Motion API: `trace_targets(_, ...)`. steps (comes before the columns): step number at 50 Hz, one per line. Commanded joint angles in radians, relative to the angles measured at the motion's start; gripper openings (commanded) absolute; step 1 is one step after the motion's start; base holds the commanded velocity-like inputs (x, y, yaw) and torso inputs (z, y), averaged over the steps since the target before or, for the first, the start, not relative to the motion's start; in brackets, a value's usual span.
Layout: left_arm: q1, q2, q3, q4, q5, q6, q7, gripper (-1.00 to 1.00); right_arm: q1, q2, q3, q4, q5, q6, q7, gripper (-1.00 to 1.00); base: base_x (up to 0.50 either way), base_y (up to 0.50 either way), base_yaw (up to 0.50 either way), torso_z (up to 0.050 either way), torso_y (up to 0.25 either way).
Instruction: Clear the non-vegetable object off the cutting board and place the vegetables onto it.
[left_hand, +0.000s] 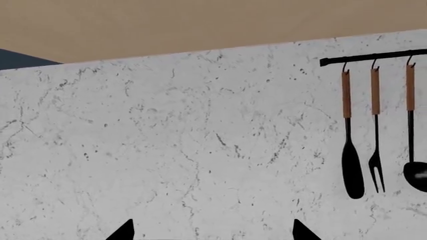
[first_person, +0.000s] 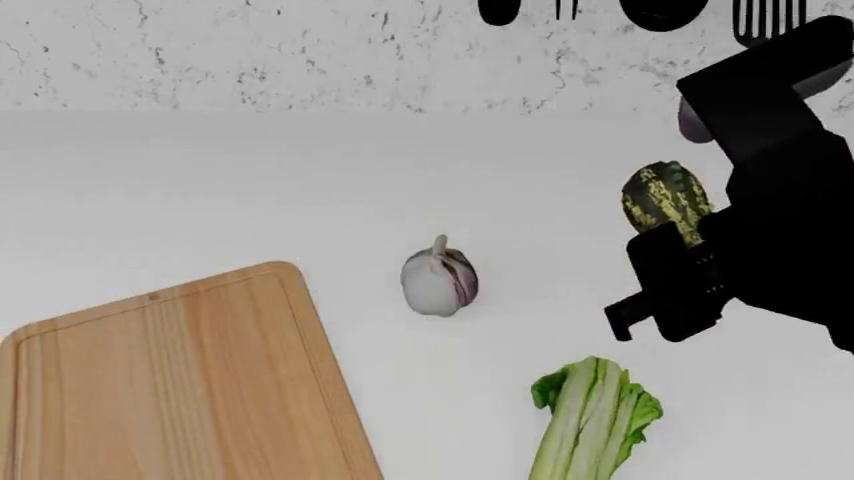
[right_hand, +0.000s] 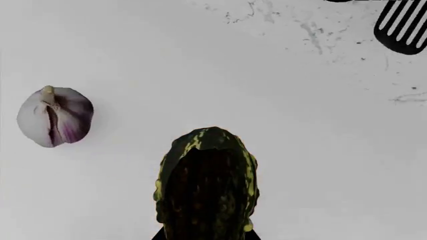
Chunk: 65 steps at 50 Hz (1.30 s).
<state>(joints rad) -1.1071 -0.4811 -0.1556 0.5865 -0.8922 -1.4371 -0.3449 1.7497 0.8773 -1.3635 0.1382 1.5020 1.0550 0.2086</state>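
Right gripper (first_person: 667, 262): black, bulky, over the right side of the white countertop (first_person: 200, 190) in the head view. We see the small pear-shaped gourd, dark green with yellow mottling (first_person: 666, 198), sticking out of it toward the wall; in the right wrist view the gourd (right_hand: 208, 185) fills the lower middle of the frame, its rounded end pointing away from the camera. The fingers are clamped on it (their pads are hidden behind the gourd in both views, so we go by the way it sits in the black housing). We cannot tell whether its underside touches the counter.

Left gripper (left_hand: 212, 231): only two black fingertips (left_hand: 123, 231) show at the frame edge of the left wrist view, set wide apart with nothing between them. It faces the white marbled wall (left_hand: 200, 140), where black utensils with brown wooden handles (left_hand: 375, 130) hang from a black rail (left_hand: 373, 56).

Outward from the gourd: the round white-and-purple garlic bulb with a short stem (first_person: 439, 279) lies on bare counter, well to its left. The pale-stalked bok choy with green leafy top (first_person: 594, 420) lies near the front edge, below the gripper, apart from the garlic.

The large rectangular light wooden cutting board with rounded corners and an edge groove (first_person: 174, 390) sits at lower left, angled. Both vegetables lie off it.
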Motion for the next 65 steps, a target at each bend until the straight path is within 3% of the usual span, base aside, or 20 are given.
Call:
trace_targets(1, -0.001, -0.008, 0.024, -0.02, 0.001, 0.023, 0.003, 1.0, -0.019, 0.096, 0.031, 0.002, -0.006, -0.006, 0.072, -1.0, 0.0, 0.0, 0.0, 0.0, 0.0)
trace_targets(26, 0.001, -0.026, 0.006, -0.007, -0.031, 0.03, -0.013, 1.0, -0.225, 0.325, 0.015, -0.071, 0.084, -0.126, 0.214, -1.0, 0.0, 0.0, 0.0, 0.0, 0.001)
trace_targets(51, -0.016, -0.028, 0.0, -0.002, -0.068, 0.016, -0.046, 1.0, -0.41, 0.381, -0.03, -0.073, 0.109, -0.284, 0.231, -1.0, 0.0, 0.0, 0.0, 0.001, 0.0)
trace_targets(52, -0.017, -0.029, -0.003, -0.001, -0.072, 0.014, -0.047, 1.0, -0.411, 0.384, -0.03, -0.076, 0.109, -0.281, 0.232, 1.0, 0.0, 0.0, 0.0, 0.0, 0.0)
trace_targets(65, 0.004, -0.03, -0.004, 0.006, -0.084, 0.027, -0.059, 1.0, -0.354, 0.408, -0.008, -0.117, 0.106, -0.219, 0.261, 1.0, 0.0, 0.0, 0.0, 0.0, 0.0)
